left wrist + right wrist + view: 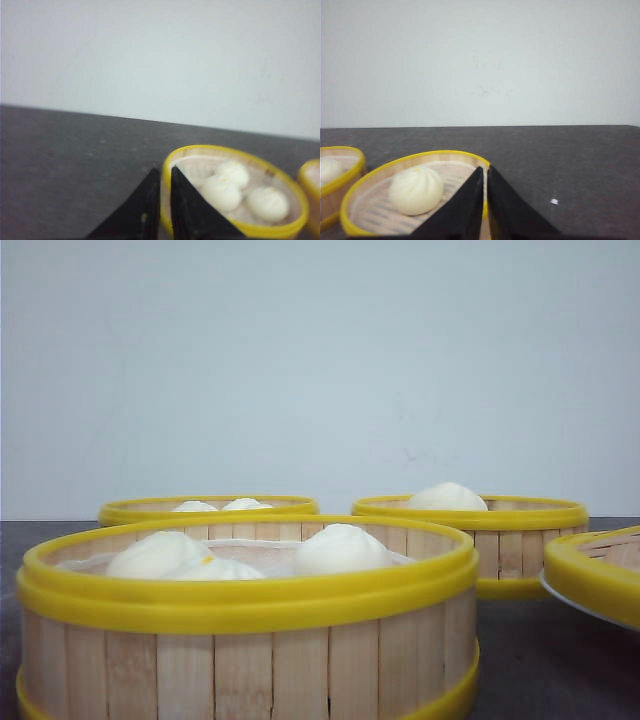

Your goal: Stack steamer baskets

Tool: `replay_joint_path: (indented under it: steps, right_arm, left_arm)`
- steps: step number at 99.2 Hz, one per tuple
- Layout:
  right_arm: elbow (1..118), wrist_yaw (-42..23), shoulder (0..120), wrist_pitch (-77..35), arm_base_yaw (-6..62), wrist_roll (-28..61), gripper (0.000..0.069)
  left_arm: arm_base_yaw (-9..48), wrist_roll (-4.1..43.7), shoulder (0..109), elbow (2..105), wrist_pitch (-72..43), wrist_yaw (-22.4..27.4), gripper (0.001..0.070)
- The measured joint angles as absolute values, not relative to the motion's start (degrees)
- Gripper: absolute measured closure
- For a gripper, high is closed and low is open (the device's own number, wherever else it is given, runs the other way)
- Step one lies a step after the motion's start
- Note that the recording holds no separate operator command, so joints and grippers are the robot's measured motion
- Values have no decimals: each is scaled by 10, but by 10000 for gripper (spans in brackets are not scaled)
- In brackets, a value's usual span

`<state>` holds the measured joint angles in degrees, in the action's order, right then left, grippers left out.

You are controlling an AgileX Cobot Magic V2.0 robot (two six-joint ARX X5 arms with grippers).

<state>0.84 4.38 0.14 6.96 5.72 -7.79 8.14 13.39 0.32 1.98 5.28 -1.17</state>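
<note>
Steamer baskets stand on a dark grey tabletop (540, 660) before a pale wall (320, 360). In the front view the nearest basket (250, 650) fills the lower left and middle of the picture; its slatted wooden wall sits between thick yellow bands, and three white buns (338, 548) lie inside on a pale liner. Behind it to the left stands a second basket (208, 509) in which two bun tops can be seen, partly hidden by the nearest one. Behind and to the right stands a third basket (520, 540) with one bun (446, 497) rising above its rim. At the right edge a fourth basket (598, 575) is cut off by the frame and seems to rest on a white plate (560, 598), of which only a thin edge is visible. None of the baskets is set on another.

The left wrist view shows the left hand (161, 210), its two black fingers pressed almost together with only a thin gap, just beside the yellow rim of the three-bun basket (235, 192); I cannot tell whether it touches. In the right wrist view the right hand (485, 205) is likewise nearly pressed together, holding nothing, over the near rim of the one-bun basket (415, 192), with another basket (337, 172) at the edge.
</note>
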Motion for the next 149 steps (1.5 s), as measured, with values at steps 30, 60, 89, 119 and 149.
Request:
replay_joint_path:
  steps: [30,60,89,119,149]
  right_arm:
    - [8,44,1,70,57,-132,681]
    - [8,60,1,67,57,-179,681]
    - [8,121,1,-11,58,-198,681]
    - [8,149,1,-28,58,-202,681]
    - [8,148,2,-28,58,-213,681]
  left_arm:
    - [81,377,13,58,-5,-2,235]
    - [44,244,415,338,-195,11,313]
    - [56,197,883,683,-451,135,238]
    - [60,170,987,821,-513,116,241]
    - [74,162,1025,821,-511,71,390]
